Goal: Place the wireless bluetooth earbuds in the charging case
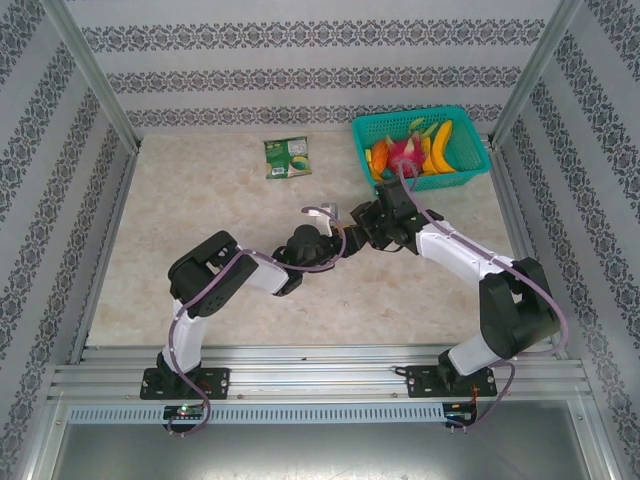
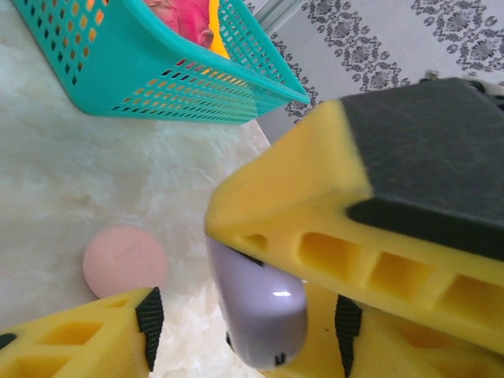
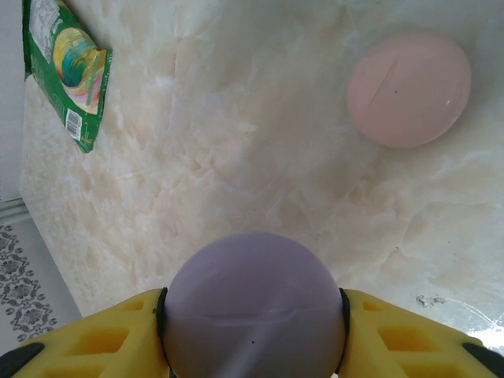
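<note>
Lavender charging case (image 3: 252, 291) sits closest to the right wrist camera. The right jaws are clenched on it across its full width, one yellow finger (image 3: 110, 335) against each side. It is carried above the tabletop (image 3: 236, 157), lid seam facing the lens and apparently shut.

In the left wrist view, the same case hangs edge-on beneath a yellow finger of the right arm. The left jaws stand parted, one pad (image 2: 150, 315) on either side, with a gap visible on both sides. They grasp nothing.

Probable reason for this arrangement: the right arm steadies the case in mid-air so the left arm can take the opposite edge, either to lift the lid or to receive the case.

A second case, pale pink (image 3: 409, 88), lies flat on the tabletop, well apart from the held one, with its lid down.

The wireless bluetooth earbuds cannot be made out. Whether any sit inside the cases cannot be told.

Other items:
- A teal basket (image 2: 197, 94) of fruit stands at the far edge.
- A green snack packet (image 3: 67, 75) lies flat, clear of the work.

Markings: the packet carries a barcode and a printed graphic, but its lettering is too small to read. Neither case shows legible writing.
</note>
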Tool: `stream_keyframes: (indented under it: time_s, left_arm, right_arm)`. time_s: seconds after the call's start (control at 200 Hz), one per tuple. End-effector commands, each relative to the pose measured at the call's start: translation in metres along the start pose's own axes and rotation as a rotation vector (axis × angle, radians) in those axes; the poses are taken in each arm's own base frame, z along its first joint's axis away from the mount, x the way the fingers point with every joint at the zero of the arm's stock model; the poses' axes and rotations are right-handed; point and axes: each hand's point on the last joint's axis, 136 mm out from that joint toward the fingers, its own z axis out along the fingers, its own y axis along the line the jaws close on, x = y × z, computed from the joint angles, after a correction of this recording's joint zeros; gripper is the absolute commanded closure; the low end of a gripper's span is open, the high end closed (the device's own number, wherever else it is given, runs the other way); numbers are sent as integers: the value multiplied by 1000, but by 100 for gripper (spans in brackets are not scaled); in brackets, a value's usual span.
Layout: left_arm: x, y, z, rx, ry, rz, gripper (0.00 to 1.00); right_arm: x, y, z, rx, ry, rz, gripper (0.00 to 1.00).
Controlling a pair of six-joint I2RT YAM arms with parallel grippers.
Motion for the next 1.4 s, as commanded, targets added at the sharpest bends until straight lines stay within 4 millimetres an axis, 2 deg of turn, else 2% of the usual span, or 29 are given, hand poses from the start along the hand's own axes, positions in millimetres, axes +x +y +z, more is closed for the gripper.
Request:
stream_keyframes:
  time_s: [0.0,0.375,0.864,1.029,1.184,1.254,1.399]
  left_arm:
    - [-5,-9,6,34,-49,-10,43]
    - [-11,-7,15,28,-83,-30,53]
    - [-12,-6,20,36,-92,-54,81]
    - [-12,-10,17,43,-84,-51,89]
    - [-15,-14,13,44,-80,-39,91]
    - [-16,-16,11,46,-73,-33,92]
    - [-18,-19,5,62,-47,-29,93]
  right_arm:
    - [-2,2,-9,-30,2,27,62]
    - [-2,-2,-11,-32,4,36,62]
    - [-5,-2,-16,-45,-5,44,61]
    - [-9,0,-22,-56,-16,45,53]
    - [-19,5,-30,-80,-36,45,34]
    - [-27,11,-38,-104,-51,38,27]
    - [-44,22,-61,-154,-98,15,21]
